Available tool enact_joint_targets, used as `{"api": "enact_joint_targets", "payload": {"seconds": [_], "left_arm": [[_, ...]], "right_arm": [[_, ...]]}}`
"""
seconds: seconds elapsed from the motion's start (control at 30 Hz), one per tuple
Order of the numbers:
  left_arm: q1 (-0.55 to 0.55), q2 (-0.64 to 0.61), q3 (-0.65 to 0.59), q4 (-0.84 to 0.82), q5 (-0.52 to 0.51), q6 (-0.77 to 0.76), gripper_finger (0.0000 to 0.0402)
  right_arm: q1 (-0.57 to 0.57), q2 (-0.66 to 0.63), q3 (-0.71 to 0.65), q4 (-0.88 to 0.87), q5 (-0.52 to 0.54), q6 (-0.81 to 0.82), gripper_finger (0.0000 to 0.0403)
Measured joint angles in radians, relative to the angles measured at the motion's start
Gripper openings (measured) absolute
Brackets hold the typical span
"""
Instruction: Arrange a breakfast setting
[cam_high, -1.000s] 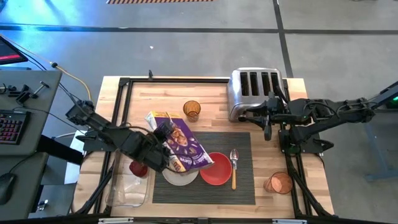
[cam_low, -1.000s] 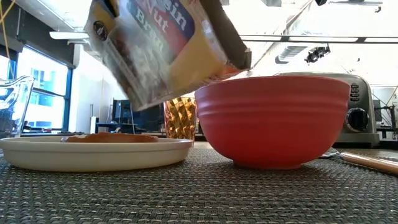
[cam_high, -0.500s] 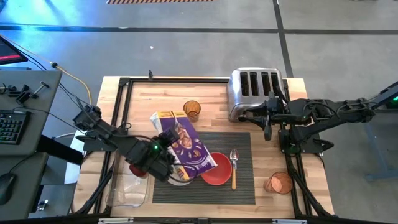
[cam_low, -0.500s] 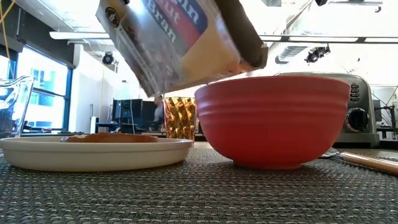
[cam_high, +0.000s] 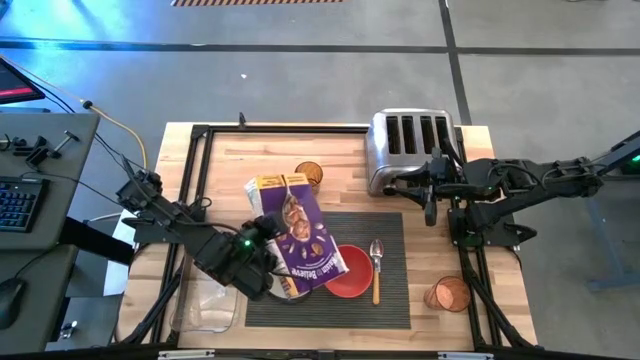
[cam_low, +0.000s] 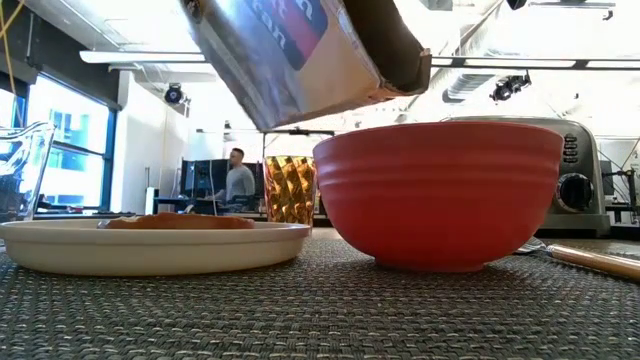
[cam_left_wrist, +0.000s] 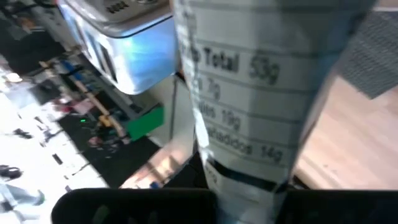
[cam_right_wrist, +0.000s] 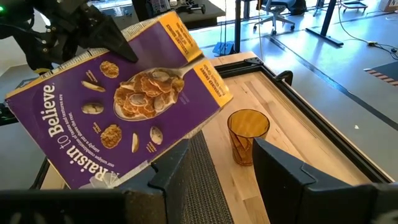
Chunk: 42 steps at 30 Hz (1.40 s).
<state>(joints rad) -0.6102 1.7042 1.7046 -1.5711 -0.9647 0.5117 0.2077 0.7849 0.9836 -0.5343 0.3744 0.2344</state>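
Note:
My left gripper (cam_high: 263, 252) is shut on a purple cereal box (cam_high: 300, 235), held tilted above the dark ribbed mat (cam_high: 392, 300). The box's lower end (cam_low: 400, 60) hangs just over the left rim of the red bowl (cam_low: 440, 190). The white plate (cam_low: 150, 247) with the bagel half (cam_low: 180, 221) sits on the mat left of the bowl; in the high view the box hides most of it. The wooden-handled spoon (cam_high: 376, 268) lies on the mat right of the bowl. The dark red fruit is hidden. My right gripper (cam_right_wrist: 217, 171) is open and empty beside the toaster (cam_high: 413, 148). My left gripper pinches the cereal box across its thickness along one long edge. One finger (cam_right_wrist: 115, 40) lies on the purple front face, and the narrow nutrition-label side (cam_left_wrist: 249, 112) faces the wrist camera. The box is lifted clear and slants, its lower end over the bowl.
An amber glass (cam_high: 308, 174) stands behind the mat, another (cam_high: 447, 293) at the near right. A clear plastic tray (cam_high: 205, 308) sits at the near left under my left arm. A person (cam_low: 238, 180) is far off in the room.
My left gripper has gone toward the table's near edge and a little right, turning the cereal box. The box's lower end has swung right and slightly up, from over the plate to over the bowl's left rim, and the box now covers the plate from above.

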Motion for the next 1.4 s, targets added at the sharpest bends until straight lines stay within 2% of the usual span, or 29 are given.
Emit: {"api": "enact_joint_targets", "payload": {"seconds": [0.3, 0.63, 0.83, 1.0, 1.23, 1.4], "left_arm": [[0.012, 0.000, 0.000, 0.017, -0.067, 0.051, 0.0000], [0.015, 0.000, 0.000, 0.141, -0.093, 0.291, 0.0000], [0.023, 0.000, 0.000, 0.161, -0.100, 0.346, 0.0000], [0.039, 0.000, 0.000, 0.186, -0.147, 0.391, 0.0000], [0.048, 0.000, 0.000, 0.247, -0.148, 0.514, 0.0000], [0.053, 0.001, -0.001, 0.255, -0.146, 0.539, 0.0000]], "right_arm": [[0.000, 0.000, 0.000, 0.000, 0.000, 0.000, 0.0154], [0.000, 0.000, 0.000, 0.000, 0.000, 0.000, 0.0154], [0.000, 0.000, 0.000, 0.000, 0.000, 0.000, 0.0154], [0.000, 0.000, 0.000, 0.000, 0.000, 0.000, 0.0154], [0.000, 0.000, 0.000, 0.000, 0.000, 0.000, 0.0154], [0.000, 0.000, 0.000, 0.000, 0.000, 0.000, 0.0154]]}}
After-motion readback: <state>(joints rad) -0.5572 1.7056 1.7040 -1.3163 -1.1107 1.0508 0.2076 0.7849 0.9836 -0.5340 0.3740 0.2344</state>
